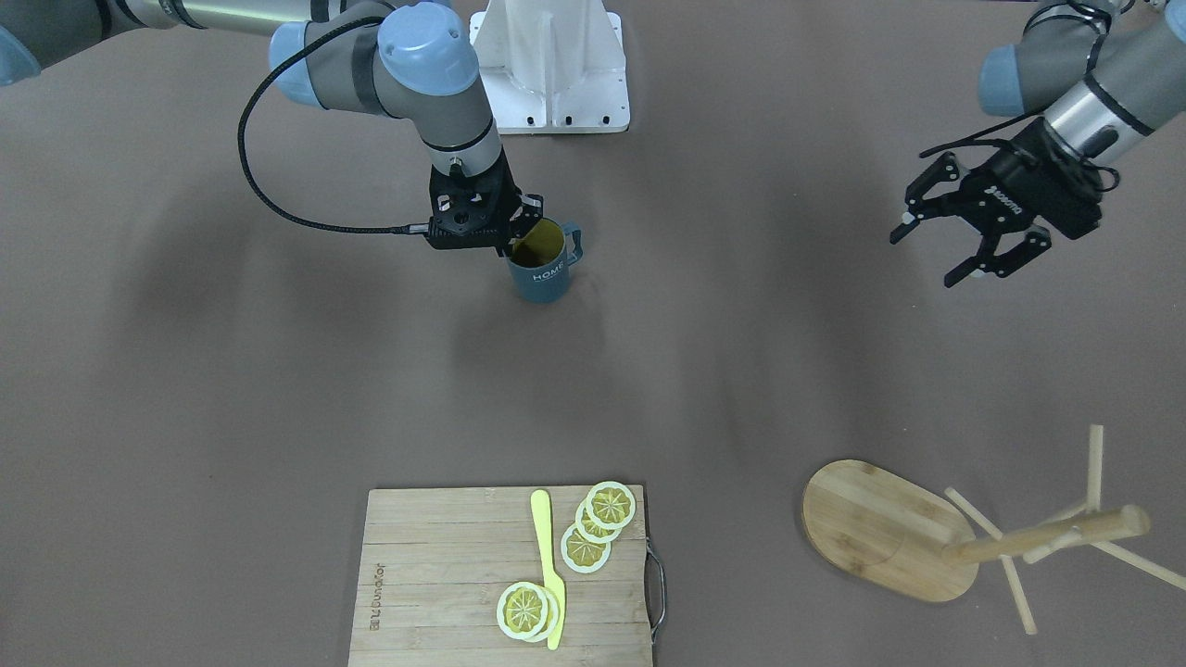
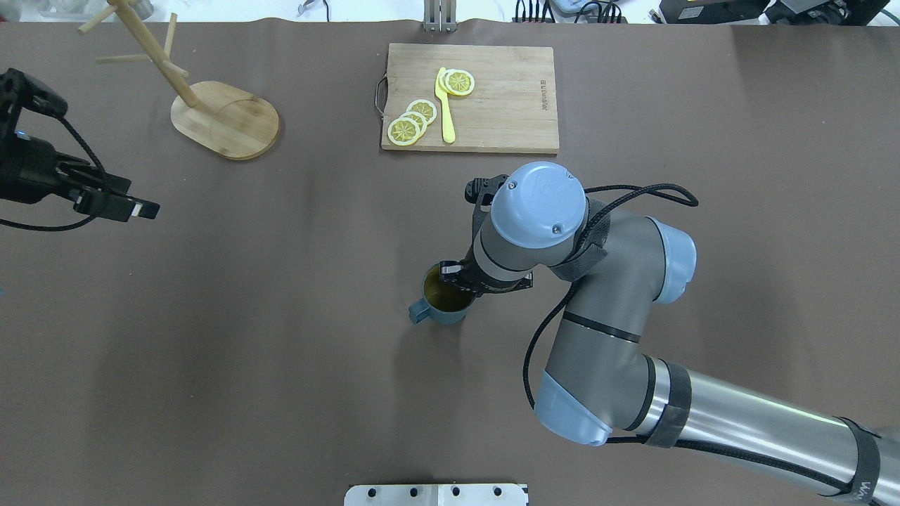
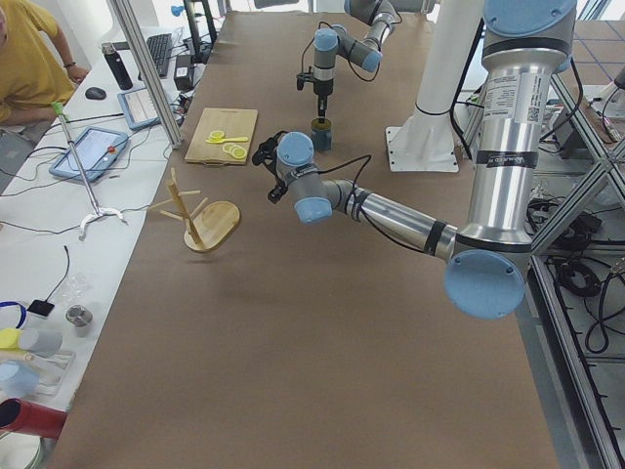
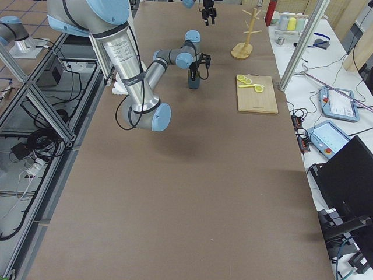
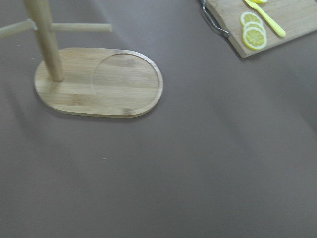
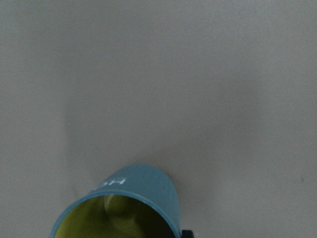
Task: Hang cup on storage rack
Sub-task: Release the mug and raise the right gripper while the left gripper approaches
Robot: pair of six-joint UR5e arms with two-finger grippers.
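The dark blue-grey cup (image 1: 544,273) stands upright in the middle of the table, with a yellow-green inside and its handle (image 1: 575,245) on the side away from the gripper. My right gripper (image 1: 519,235) comes down from above and is shut on the cup's rim, one finger inside and one outside. The right wrist view shows the cup's rim (image 6: 124,208) at the bottom edge. I cannot tell whether the cup rests on the table or is just off it. The bamboo storage rack (image 1: 885,528) stands far off, near my left gripper (image 1: 964,245), which is open and empty above the table.
A bamboo cutting board (image 1: 445,574) with lemon slices (image 1: 598,523) and a yellow knife (image 1: 549,565) lies at the far edge. The rack's post (image 2: 151,49) and pegs stand at the far left corner. The white mount (image 1: 551,65) is at the robot's side.
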